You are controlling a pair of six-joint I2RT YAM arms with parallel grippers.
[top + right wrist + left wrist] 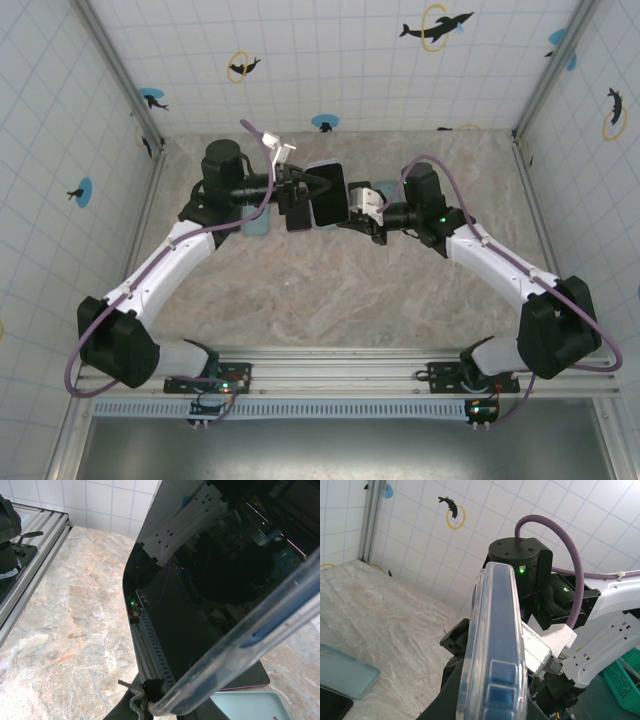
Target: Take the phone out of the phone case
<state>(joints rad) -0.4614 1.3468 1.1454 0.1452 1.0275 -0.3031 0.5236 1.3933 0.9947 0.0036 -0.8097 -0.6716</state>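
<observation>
Marbled tabletop is enclosed by tiled walls. Above its far middle, the left gripper is clamped shut on one side of the clear phone case, and the right gripper is closed on the opposite side. The case is held on edge, off the table, with the phone seated inside it. A pale blue case is laid flat below. What a green basket contains cannot be told.
</observation>
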